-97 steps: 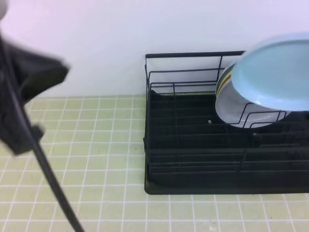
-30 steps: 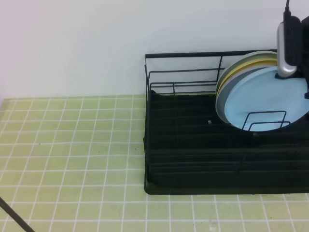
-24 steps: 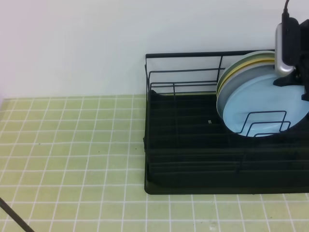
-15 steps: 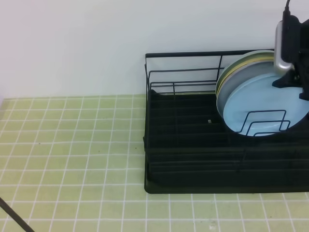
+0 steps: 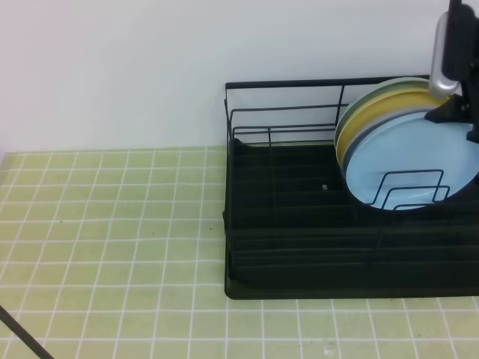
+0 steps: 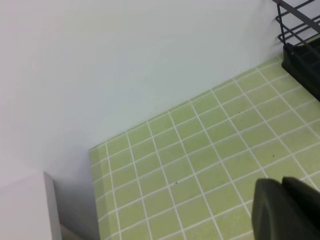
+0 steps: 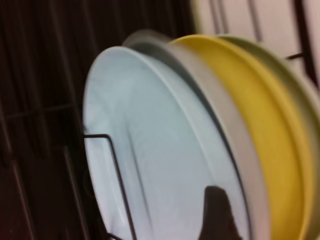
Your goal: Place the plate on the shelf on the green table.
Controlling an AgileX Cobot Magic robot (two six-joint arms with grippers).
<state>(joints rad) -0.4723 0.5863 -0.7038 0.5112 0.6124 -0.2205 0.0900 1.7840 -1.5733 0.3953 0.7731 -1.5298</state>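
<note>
The light blue plate [image 5: 408, 164] stands upright in the black wire shelf [image 5: 299, 224], leaning on the grey-white plate [image 5: 346, 166] behind a wire divider. It takes up the middle of the right wrist view [image 7: 150, 150]. My right gripper [image 5: 458, 123] is open at the plate's upper right rim, its fingers spread and not clamping it. One dark fingertip [image 7: 214, 212] shows in front of the plate's face. My left gripper [image 6: 282, 205] hangs over the green table [image 6: 200, 160], its fingers together and empty.
A yellow plate [image 5: 367, 112] and a pale green plate [image 5: 389, 84] stand behind the grey-white one. The shelf's left slots hold nothing. A white wall rises behind the table [image 5: 112, 224]. A thin black cable [image 5: 19, 333] crosses the bottom left corner.
The plate went from held in the air to standing in the shelf. In the last half second my right gripper rose off it while the plate stayed put.
</note>
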